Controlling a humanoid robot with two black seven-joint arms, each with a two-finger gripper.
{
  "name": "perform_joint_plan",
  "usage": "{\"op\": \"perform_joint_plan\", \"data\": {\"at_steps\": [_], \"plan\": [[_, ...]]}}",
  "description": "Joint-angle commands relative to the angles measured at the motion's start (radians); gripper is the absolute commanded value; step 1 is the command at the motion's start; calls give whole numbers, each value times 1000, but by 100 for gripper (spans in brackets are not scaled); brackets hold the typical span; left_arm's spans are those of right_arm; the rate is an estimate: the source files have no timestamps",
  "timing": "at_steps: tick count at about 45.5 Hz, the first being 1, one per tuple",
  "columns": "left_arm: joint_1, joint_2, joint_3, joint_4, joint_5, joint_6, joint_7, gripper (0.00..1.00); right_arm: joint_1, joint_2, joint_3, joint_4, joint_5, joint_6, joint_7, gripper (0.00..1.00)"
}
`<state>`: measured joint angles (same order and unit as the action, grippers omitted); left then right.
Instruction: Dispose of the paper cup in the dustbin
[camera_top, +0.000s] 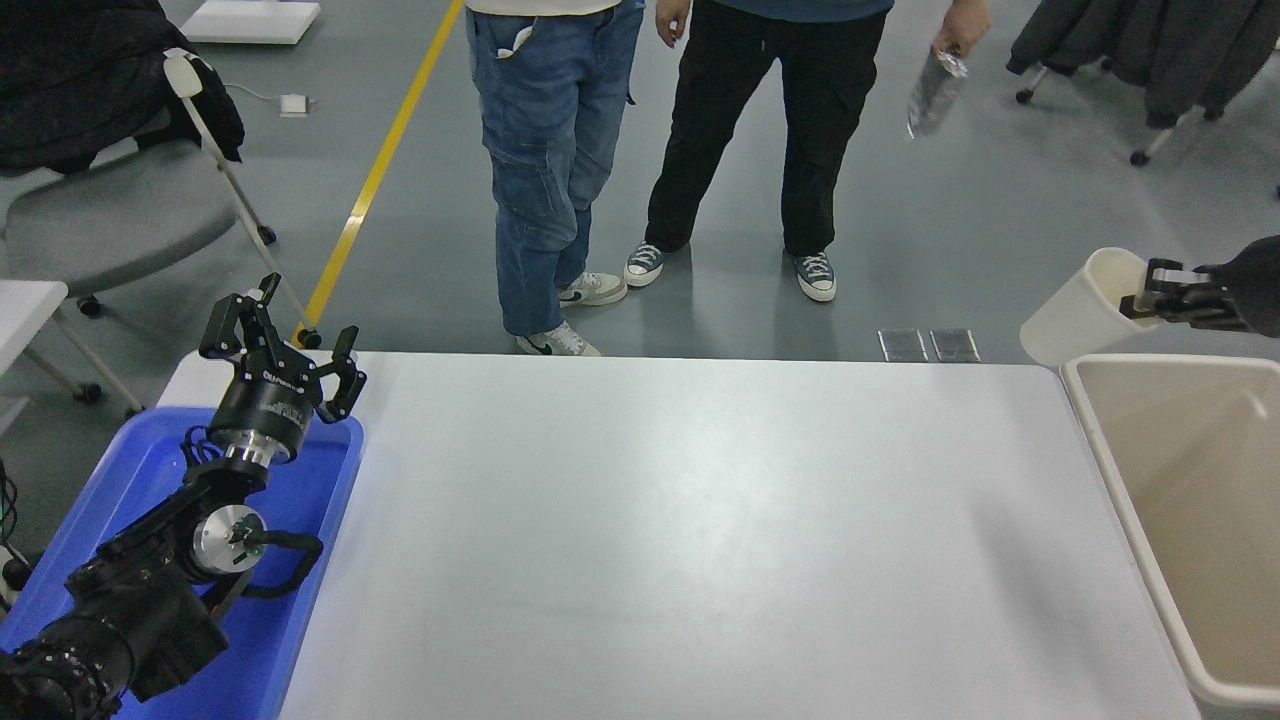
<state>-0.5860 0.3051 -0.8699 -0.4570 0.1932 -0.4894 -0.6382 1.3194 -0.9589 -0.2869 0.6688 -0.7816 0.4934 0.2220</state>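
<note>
I see a white table (700, 540) with rounded far corners, its top glossy and catching a soft glare near the middle. A bright blue shallow tray (310, 560) overlaps its left edge. Beyond the far edge, on the grey floor (900, 220), I see two small clear squares (927, 345) side by side and a yellow line (375, 180).

The paper cup (1085, 308) is held tilted just behind the dustbin (1100, 440), which is placed right of the table (700, 540).
</note>
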Motion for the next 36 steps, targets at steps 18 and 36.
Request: {"op": "perform_joint_plan", "data": {"at_steps": [18, 36], "plan": [[-1, -1, 0, 1, 0, 0, 0, 100, -482, 270, 166, -744, 540, -74, -10, 0], [-2, -3, 2, 1, 0, 2, 0, 100, -565, 370, 442, -739, 858, -357, -306, 0]]}}
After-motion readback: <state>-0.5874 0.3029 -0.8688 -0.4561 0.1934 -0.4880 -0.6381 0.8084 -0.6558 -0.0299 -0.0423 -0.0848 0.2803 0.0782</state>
